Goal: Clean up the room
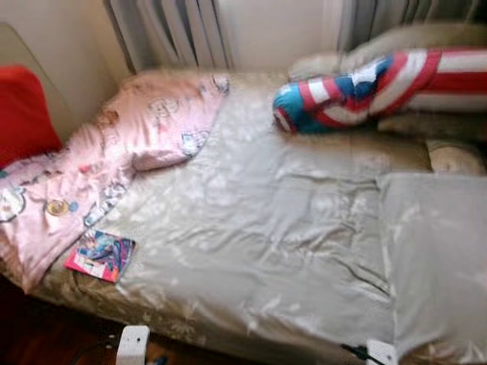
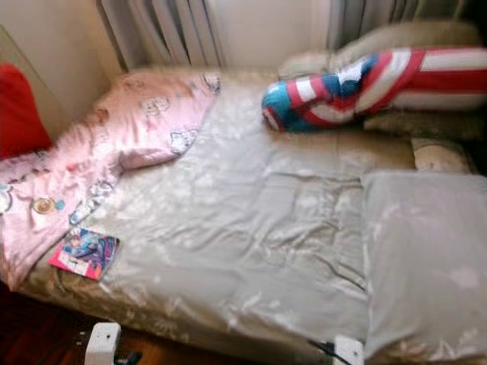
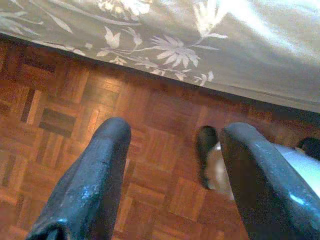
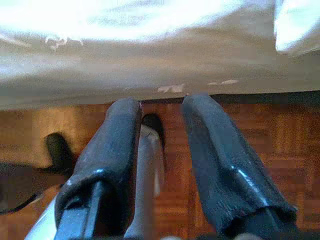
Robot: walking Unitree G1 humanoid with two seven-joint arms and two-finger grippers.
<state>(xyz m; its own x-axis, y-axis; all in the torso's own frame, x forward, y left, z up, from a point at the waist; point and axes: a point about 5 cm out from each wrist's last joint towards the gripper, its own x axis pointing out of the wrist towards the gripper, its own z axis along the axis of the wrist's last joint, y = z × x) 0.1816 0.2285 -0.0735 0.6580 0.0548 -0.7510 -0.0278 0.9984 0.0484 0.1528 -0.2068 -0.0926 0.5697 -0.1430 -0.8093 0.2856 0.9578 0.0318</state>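
A bed [image 1: 266, 228] with a rumpled beige flowered cover stands before me. On its left side lies a crumpled pink blanket [image 1: 114, 144]. A small colourful book [image 1: 100, 255] rests on the cover near the front left corner. A red, white and blue bolster pillow [image 1: 373, 87] lies at the back right, and a grey pillow [image 1: 434, 258] sits at the front right. Both arms hang low at the bed's front edge. My left gripper [image 3: 177, 131] is open above the parquet floor [image 3: 70, 100]. My right gripper [image 4: 162, 102] is open too, with nothing held.
A red cushion [image 1: 23, 114] stands against the wall left of the bed. Grey curtains [image 1: 175, 30] hang behind the bed. The cover's edge [image 3: 165, 50] hangs close to the floor. A beige pillow [image 1: 426, 34] lies behind the bolster.
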